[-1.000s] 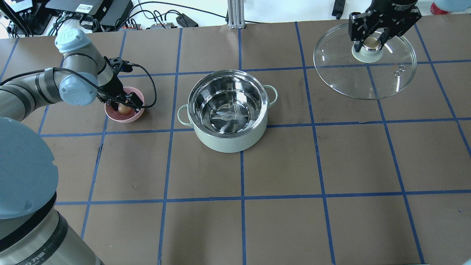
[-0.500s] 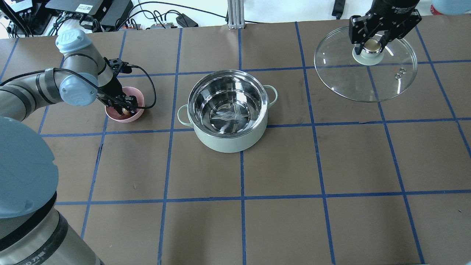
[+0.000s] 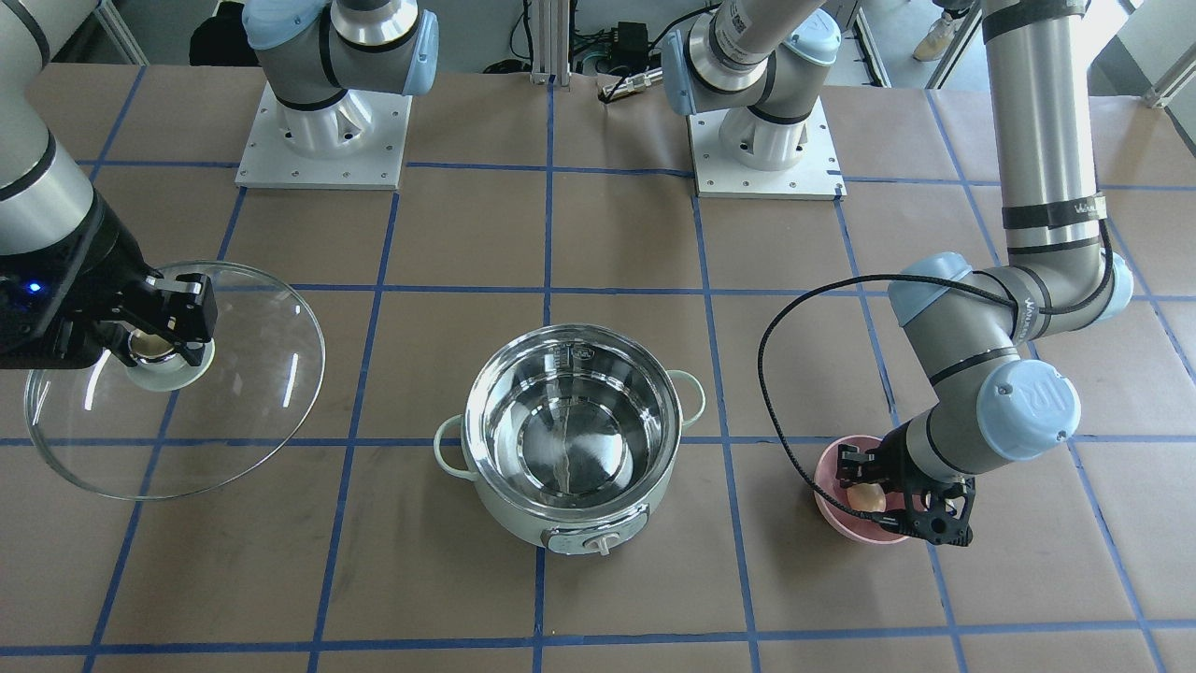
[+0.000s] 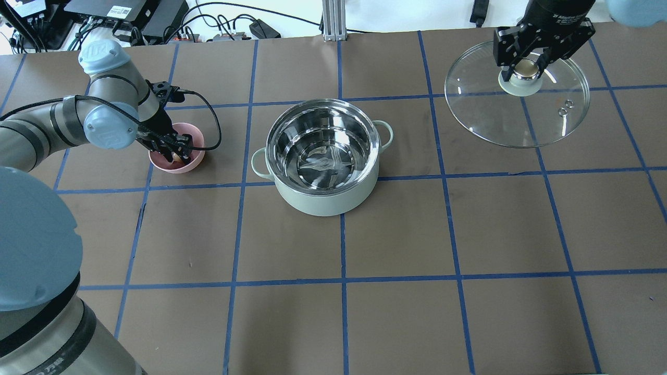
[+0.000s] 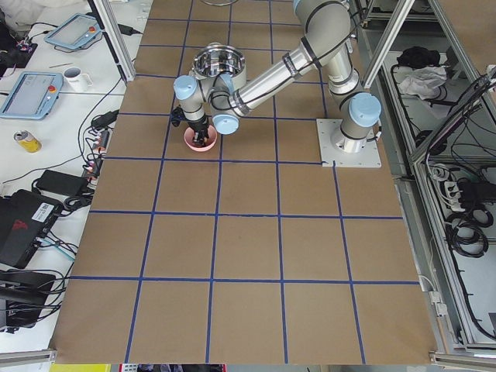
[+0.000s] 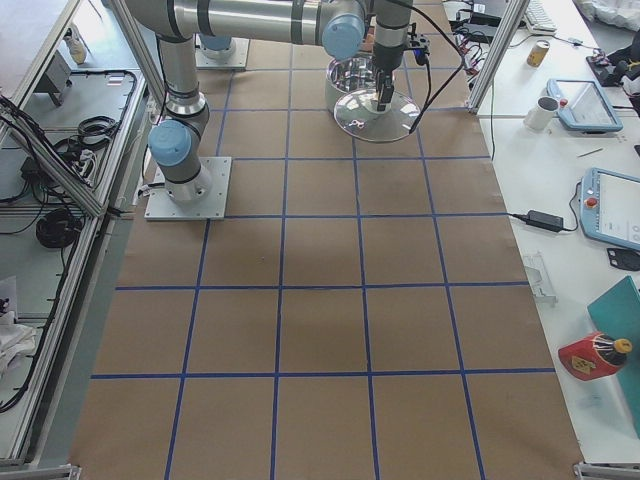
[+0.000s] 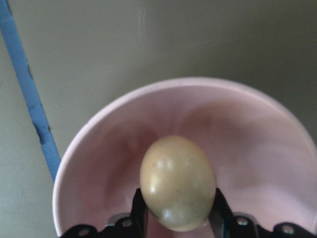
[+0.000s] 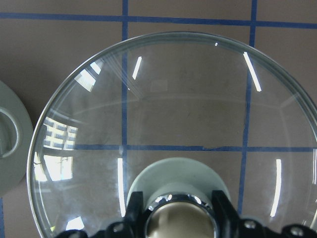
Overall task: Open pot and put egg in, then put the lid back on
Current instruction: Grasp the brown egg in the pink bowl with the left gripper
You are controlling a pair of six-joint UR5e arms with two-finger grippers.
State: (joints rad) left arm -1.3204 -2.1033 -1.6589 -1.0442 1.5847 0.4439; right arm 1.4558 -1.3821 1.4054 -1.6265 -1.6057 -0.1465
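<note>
The mint-green pot (image 4: 323, 204) stands open mid-table, its steel interior empty; it also shows in the front view (image 3: 509, 519). The tan egg (image 7: 177, 182) lies in a pink bowl (image 4: 173, 167). My left gripper (image 4: 177, 151) is down in the bowl, its fingers (image 7: 140, 210) pressed on both sides of the egg (image 3: 867, 498). My right gripper (image 4: 526, 62) is shut on the lid's knob (image 8: 181, 220). It holds the glass lid (image 4: 513, 117) above the table, far to the pot's right and apart from it.
The pink bowl (image 3: 836, 514) sits left of the pot in the overhead view, about one tile away. A black cable (image 4: 211, 122) loops from my left wrist between bowl and pot. Cables and electronics (image 4: 130, 15) lie beyond the table's far edge.
My left gripper has dropped lower into the pink bowl and closed around the egg. My right gripper has shifted the held lid slightly; the pot has not moved.
</note>
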